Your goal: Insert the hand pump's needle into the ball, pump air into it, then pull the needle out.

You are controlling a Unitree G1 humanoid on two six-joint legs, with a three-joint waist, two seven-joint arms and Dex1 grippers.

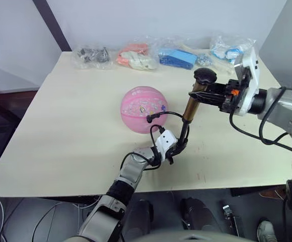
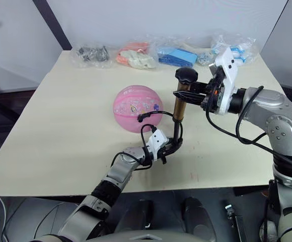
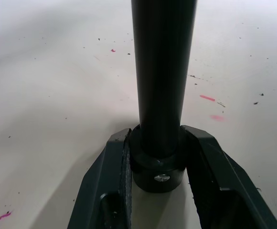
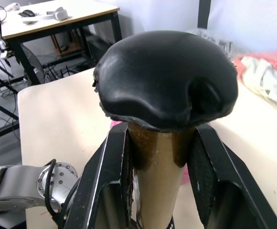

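Item: hand pump point(image 1: 190, 108), gold-bronze tube w/ black ends, standing upright on cream counter point(image 1: 65, 131), just right of ball point(image 1: 143, 109). Ball: pink, printed pics, round, mid-counter. Black hose point(image 1: 167, 114) loops from pump base to ball's near-right side; needle too small to make out. Left gripper point(image 1: 178, 147): fingers pinching pump's black base. Right gripper point(image 1: 200, 94): fingers clamped on tube just under the black handle point(image 1: 205, 75). Rear edge of counter: row of clear bagged items point(image 1: 136, 56).
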